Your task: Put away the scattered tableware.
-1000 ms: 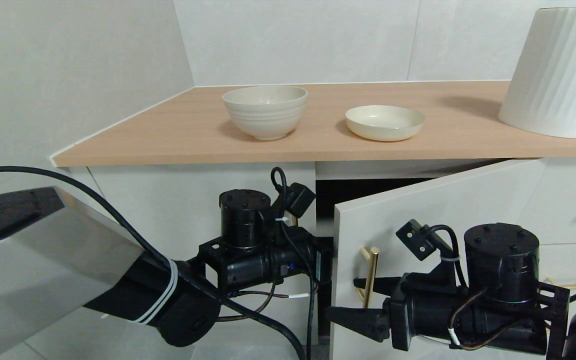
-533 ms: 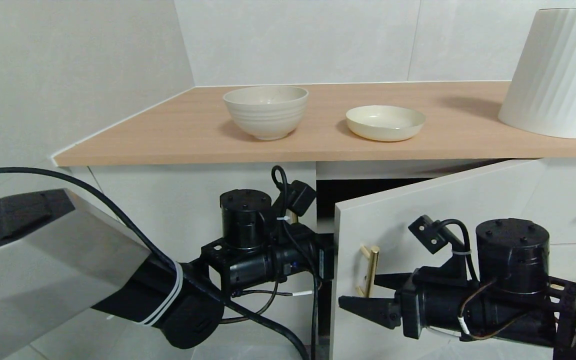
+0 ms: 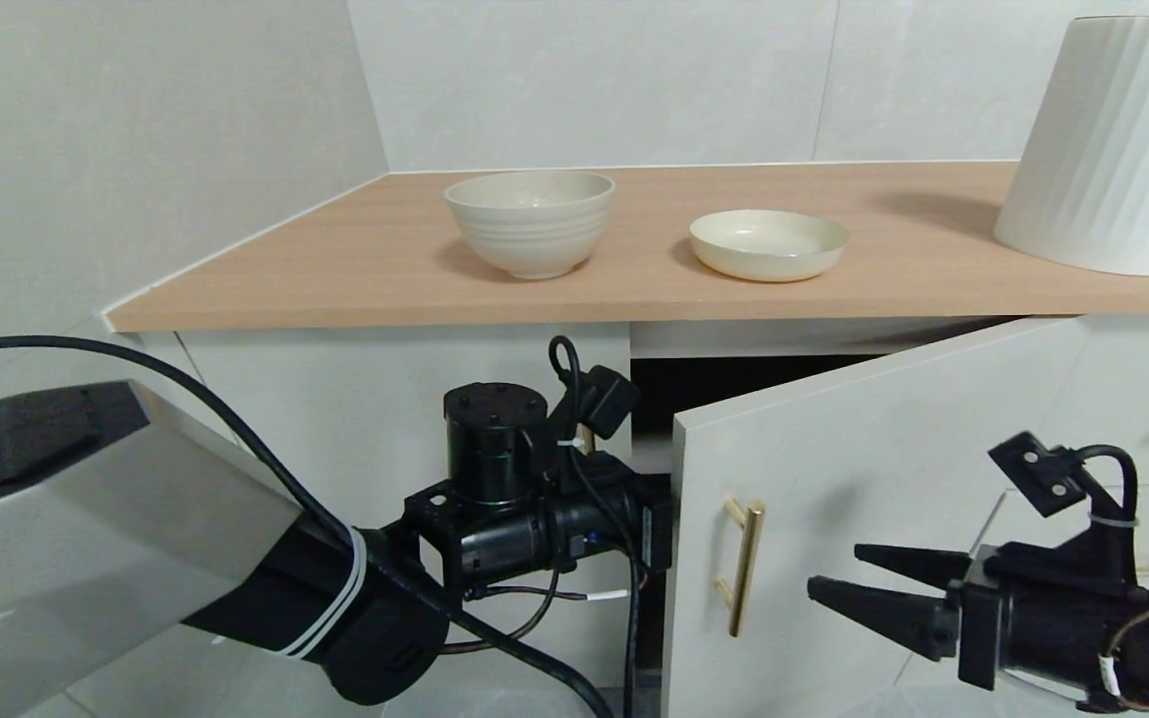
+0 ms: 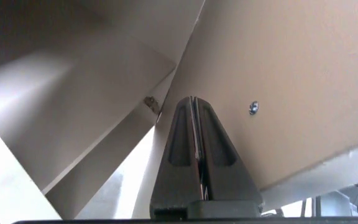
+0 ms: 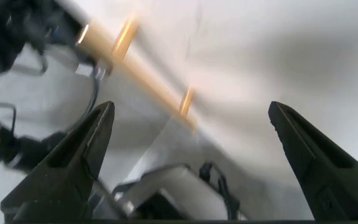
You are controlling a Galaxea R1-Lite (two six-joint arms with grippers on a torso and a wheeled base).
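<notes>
we judge the step in hand to be opening the cupboard, so that the tableware has somewhere to go. the cabinet door (image 3: pixel 884 439) under the desk (image 3: pixel 385 269) stands partly open, with a dark gap at its free edge.

the left tool (image 4: pixel 194 102) sits in that gap, behind the door's edge. its fingers are pressed together with nothing between them, and the tips lie close against the door's inner face; we cannot tell if they touch. the right tool (image 3: pixel 836 568) hangs in front of the door, spread wide and holding nothing. it is near the gold handle (image 3: pixel 742 566) but apart from it.

the task's things are both on the desk, untouched: a deep ribbed bowl (image 3: pixel 530 221) towards the left, and a shallow dish (image 3: pixel 768 243) beside it on the right, the two standing apart.

next, we think, the door wants swinging further out, since the opening looks too narrow to pass a bowl through. after that an arm must rise to the desk and take one piece by its rim.

a tall white ribbed container (image 3: pixel 1113 140) stands at the desk's far right, well apart from the dish. the half-open door itself is in the way of the right arm, and both arms sit low, crowded around its edge.
</notes>
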